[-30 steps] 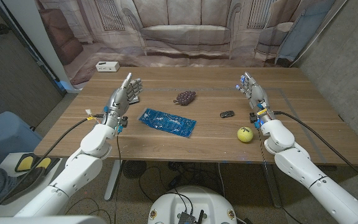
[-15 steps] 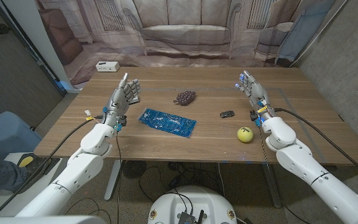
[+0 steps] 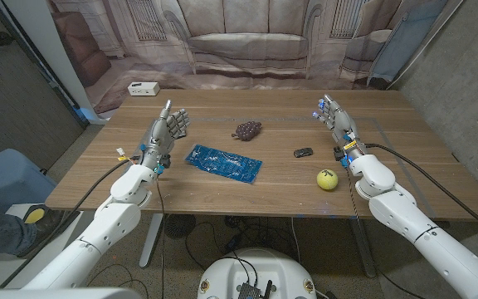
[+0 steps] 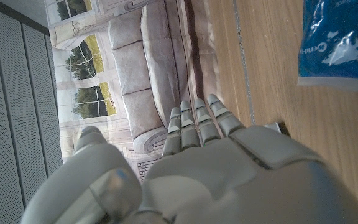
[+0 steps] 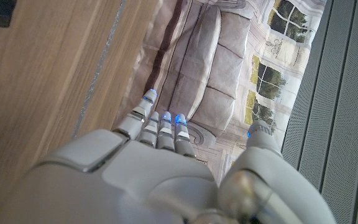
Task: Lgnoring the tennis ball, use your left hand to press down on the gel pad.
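A blue gel pad (image 3: 223,162) with white print lies flat near the middle of the wooden table (image 3: 264,191); one corner of the gel pad (image 4: 339,42) shows in the left wrist view. My left hand (image 3: 165,133) is raised a little above the table to the pad's left, apart from it, fingers straight and holding nothing; the same left hand (image 4: 216,168) shows from behind in its wrist view. A yellow-green tennis ball (image 3: 328,179) sits at the front right. Beside and beyond it my right hand (image 3: 338,124) stands upright, fingers extended and empty, seen again as the right hand (image 5: 166,174).
A dark bunch of grapes (image 3: 248,129) lies behind the pad. A small black object (image 3: 303,153) sits between the pad and my right hand. A white box (image 3: 143,88) rests at the table's far left corner. A printed sofa backdrop (image 3: 247,41) hangs behind the table.
My left hand has lowered slightly and its fingers have straightened more upright. The right arm has shifted a little; pad and ball have not moved.
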Tool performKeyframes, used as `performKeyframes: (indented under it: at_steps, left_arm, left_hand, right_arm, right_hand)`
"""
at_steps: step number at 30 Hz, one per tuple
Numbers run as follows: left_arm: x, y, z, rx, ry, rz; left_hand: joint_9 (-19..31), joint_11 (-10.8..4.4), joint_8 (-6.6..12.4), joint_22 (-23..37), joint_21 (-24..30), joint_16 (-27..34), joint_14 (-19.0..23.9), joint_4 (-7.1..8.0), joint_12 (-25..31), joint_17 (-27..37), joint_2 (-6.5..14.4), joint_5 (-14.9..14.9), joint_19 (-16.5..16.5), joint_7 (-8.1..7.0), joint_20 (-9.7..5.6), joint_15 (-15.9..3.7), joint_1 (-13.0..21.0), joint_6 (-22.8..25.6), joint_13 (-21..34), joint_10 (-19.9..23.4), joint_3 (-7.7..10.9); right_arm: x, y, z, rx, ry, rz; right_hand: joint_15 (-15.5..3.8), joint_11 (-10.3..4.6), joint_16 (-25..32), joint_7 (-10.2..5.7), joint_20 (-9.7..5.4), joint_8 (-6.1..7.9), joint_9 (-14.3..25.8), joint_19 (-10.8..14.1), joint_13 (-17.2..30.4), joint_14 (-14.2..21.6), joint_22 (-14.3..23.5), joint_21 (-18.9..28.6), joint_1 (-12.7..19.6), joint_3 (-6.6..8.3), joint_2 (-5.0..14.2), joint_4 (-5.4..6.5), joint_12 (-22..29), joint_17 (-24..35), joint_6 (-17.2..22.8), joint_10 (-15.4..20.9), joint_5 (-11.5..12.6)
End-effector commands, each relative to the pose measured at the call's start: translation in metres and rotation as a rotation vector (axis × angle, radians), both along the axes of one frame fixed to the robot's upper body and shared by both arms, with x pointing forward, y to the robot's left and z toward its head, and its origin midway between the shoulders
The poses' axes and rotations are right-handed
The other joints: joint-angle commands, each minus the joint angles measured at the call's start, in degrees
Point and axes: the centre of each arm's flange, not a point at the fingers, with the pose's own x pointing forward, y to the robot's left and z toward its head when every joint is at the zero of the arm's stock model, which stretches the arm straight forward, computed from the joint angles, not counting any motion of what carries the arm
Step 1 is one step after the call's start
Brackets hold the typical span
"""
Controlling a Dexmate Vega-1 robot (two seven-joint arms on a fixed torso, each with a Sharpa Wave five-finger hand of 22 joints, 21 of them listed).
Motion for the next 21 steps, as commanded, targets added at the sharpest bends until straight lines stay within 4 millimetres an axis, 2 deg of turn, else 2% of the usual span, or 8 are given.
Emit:
performKeyframes:
  at_steps: [1,21]
  left_arm:
    - [0.004,0.002,0.0,-0.024,-0.015,0.003]
    - [-0.002,0.005,0.003,-0.01,-0.026,0.013]
  left_hand:
    - [0.08,0.01,0.31,-0.07,0.17,0.05,0.02,-0.25,0.18,0.16,0.09,0.18,-0.3,-0.03,-0.03,0.1,-0.12,0.03,0.09,-0.01,-0.02]
    - [0.08,-0.19,0.47,-0.07,0.3,0.17,-0.01,-0.31,0.38,0.15,0.15,0.19,-0.41,-0.06,-0.11,0.03,-0.08,0.1,0.08,0.09,0.01]
  right_arm:
    - [0.006,0.0,-0.005,0.006,0.0,0.022]
    - [0.009,0.005,-0.016,0.021,0.015,0.022]
  right_hand:
    - [0.1,-0.32,-0.03,-0.48,0.26,-0.04,0.17,0.51,0.2,0.17,0.18,-0.09,0.14,-0.1,0.14,-0.14,-0.02,0.33,-0.03,0.5,-0.05]
    - [-0.06,-0.5,0.0,-0.77,0.22,-0.02,0.17,0.66,0.2,0.3,0.18,-0.07,0.2,-0.17,0.19,-0.14,0.05,0.34,0.07,0.78,-0.03]
